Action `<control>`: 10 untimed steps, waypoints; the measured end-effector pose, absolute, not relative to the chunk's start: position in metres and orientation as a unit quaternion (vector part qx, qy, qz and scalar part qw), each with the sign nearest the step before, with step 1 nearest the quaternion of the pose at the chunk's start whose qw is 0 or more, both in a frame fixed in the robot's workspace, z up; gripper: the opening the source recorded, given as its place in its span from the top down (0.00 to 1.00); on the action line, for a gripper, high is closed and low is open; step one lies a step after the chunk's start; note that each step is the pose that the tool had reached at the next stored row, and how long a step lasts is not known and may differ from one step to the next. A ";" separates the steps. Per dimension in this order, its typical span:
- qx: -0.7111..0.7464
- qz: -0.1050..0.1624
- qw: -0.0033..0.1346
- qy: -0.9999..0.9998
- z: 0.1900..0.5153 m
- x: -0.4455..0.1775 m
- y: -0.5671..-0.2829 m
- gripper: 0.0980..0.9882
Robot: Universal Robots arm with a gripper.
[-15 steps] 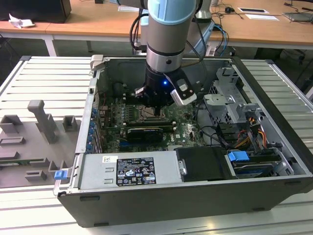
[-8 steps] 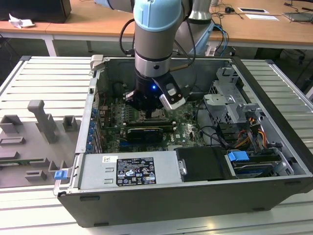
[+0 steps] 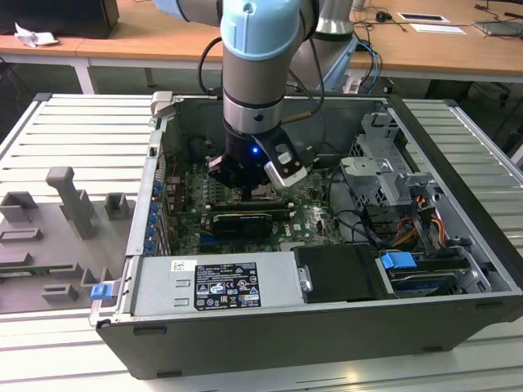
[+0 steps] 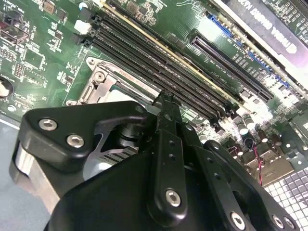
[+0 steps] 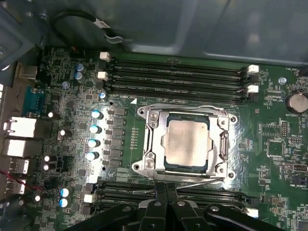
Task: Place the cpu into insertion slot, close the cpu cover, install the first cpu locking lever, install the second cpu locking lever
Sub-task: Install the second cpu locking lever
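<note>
One arm hangs low inside the open pc case (image 3: 458, 212), gripper (image 5: 166, 190) right over the board. Fingertips (image 5: 160, 192) pressed together, closed, nothing between them, touching the thin wire lever (image 5: 202, 182) at the socket's edge. Cpu (image 5: 187, 143) sits flat in the insertion slot (image 5: 167, 165), cpu cover (image 5: 153, 139) down around it, memory slots (image 5: 175, 77) just beside
</note>
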State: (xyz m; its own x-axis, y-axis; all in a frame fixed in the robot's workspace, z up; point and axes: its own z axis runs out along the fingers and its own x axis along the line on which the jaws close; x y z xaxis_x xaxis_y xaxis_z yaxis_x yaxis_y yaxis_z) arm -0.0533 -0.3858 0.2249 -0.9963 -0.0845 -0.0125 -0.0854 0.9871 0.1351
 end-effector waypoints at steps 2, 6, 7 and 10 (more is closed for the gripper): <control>-0.043 0.069 0.003 0.997 0.225 -0.054 -0.386 0.99; -0.043 0.083 0.004 0.996 0.225 -0.059 -0.390 0.99; -0.043 0.087 0.004 0.995 0.225 -0.060 -0.390 0.99; -0.043 0.090 0.005 0.995 0.225 -0.061 -0.390 0.99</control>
State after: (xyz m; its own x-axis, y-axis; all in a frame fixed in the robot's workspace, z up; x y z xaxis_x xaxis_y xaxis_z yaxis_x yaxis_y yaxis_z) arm -0.0614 -0.3904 0.2248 -0.9963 -0.0841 -0.0168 -0.0858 0.9801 0.1792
